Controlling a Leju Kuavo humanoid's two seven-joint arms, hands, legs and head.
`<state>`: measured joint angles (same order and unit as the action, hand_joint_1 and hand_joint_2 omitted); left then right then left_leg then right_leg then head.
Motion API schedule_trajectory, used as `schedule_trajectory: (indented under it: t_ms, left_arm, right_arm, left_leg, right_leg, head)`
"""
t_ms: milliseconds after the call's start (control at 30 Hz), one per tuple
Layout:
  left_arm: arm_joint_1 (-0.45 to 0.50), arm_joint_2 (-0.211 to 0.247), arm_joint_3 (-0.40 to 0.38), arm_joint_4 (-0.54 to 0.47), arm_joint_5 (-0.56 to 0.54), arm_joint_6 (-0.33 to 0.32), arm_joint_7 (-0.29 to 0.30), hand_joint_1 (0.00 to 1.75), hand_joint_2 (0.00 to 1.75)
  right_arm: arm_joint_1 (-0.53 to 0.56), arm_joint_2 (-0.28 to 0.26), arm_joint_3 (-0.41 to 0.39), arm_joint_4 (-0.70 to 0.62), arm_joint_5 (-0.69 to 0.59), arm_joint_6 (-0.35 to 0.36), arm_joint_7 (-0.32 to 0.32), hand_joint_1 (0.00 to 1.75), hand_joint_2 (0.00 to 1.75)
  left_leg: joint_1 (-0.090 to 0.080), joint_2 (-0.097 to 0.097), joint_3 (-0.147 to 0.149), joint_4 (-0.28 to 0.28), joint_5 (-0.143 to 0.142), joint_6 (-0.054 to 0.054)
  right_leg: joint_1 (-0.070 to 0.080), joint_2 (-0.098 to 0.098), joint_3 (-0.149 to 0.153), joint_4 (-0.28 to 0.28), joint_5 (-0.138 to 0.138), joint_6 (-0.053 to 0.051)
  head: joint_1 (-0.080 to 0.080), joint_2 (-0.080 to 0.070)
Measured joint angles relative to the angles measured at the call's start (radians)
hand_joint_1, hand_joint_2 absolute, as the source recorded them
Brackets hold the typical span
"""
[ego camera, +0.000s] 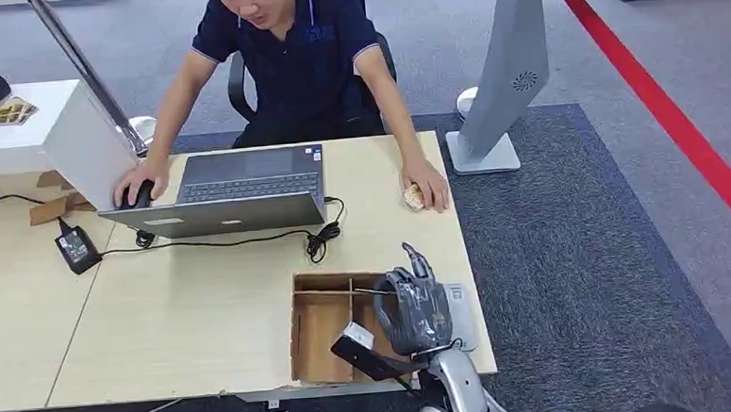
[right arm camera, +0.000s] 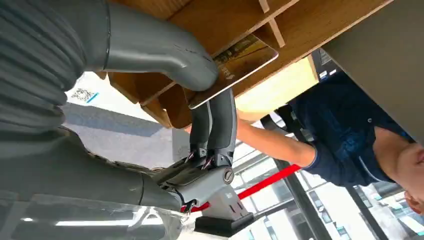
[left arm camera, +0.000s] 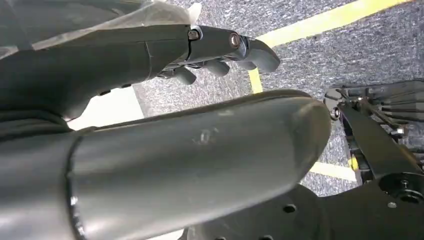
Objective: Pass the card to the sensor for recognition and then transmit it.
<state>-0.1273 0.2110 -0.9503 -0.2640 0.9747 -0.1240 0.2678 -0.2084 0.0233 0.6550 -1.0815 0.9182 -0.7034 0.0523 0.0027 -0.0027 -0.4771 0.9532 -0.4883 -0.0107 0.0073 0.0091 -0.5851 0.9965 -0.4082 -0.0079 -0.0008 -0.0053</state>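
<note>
Right hand: pinched the card between thumb and fingers, above the wooden tray on the tabletop.
Left hand: hung low over the floor, fingers open, holding nothing.
Sensor: grey pad just beside the right hand.
Progress: card picked up; reading and handover to the seated person seemingly not yet done.

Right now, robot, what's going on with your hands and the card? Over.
Right robot hand pinching the card over the wooden box. Left robot hand hanging, holding nothing. Person's hand rests on desk beyond.
</note>
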Motion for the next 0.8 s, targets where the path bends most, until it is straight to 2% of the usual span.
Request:
schedule_trajectory:
  t_ms: [133,267,300,367,567,667,800]
  left_arm:
    - [0.001,0.001,0.001,0.0,0.012,0.0,0.001,0.0,0.0]
    - [0.001,0.001,0.001,0.0,0.013,0.0,0.001,0.0,0.0]
    - [0.003,0.002,0.001,0.0,0.017,0.0,0.002,0.0,0.0]
    - [0.005,0.004,0.004,0.0,0.028,0.002,0.003,0.0,0.0]
    - [0.006,0.008,0.011,0.001,0.031,0.001,0.003,0.0,0.0]
    - [0.006,0.01,0.013,0.001,0.031,0.001,0.003,0.0,0.0]
    - [0.005,0.01,0.014,0.001,0.031,0.001,0.002,0.0,0.0]
  right_arm:
    - [0.021,-0.011,-0.039,-0.044,0.02,0.0,0.027,1.75,1.75]
    - [0.022,-0.011,-0.039,-0.044,0.02,0.0,0.028,1.75,1.75]
    - [0.032,-0.021,-0.066,-0.078,0.022,-0.001,0.037,1.75,1.75]
    - [0.064,-0.063,-0.146,-0.247,0.028,-0.002,0.074,1.75,1.75]
    - [0.096,-0.129,-0.27,-0.516,0.076,-0.003,0.148,1.75,1.75]
    - [0.119,-0.151,-0.322,-0.635,0.081,-0.003,0.154,1.75,1.75]
    - [0.145,-0.161,-0.369,-0.718,0.058,-0.001,0.132,1.75,1.75]
  left_leg:
    - [0.0,0.0,0.0,0.0,0.0,0.0]
    - [0.0,0.0,0.0,0.0,0.0,0.0]
    - [0.0,0.0,0.0,0.0,0.0,0.0]
    - [-0.001,0.0,0.0,0.0,0.0,0.0]
    - [-0.001,0.0,0.0,0.0,-0.001,0.001]
    - [-0.001,0.0,0.0,0.0,-0.001,0.001]
    - [-0.001,0.0,0.0,0.0,-0.001,0.001]
  right_leg:
    - [0.0,0.0,0.0,0.0,0.0,0.0]
    - [0.0,0.0,0.0,0.0,0.0,0.0]
    - [0.0,0.0,0.0,0.0,0.0,0.0]
    - [-0.001,0.0,0.0,0.0,0.0,0.001]
    - [-0.001,0.0,0.0,0.0,0.001,0.001]
    - [-0.001,0.0,0.0,0.0,0.001,0.001]
    - [-0.001,0.0,0.0,0.0,0.001,0.001]
  head:
    - [0.0,0.0]
    - [0.0,0.0]
    - [0.0,0.0]
    - [0.0,0.0]
    - [0.0,0.0]
    - [0.0,0.0]
    - [0.0,0.0]
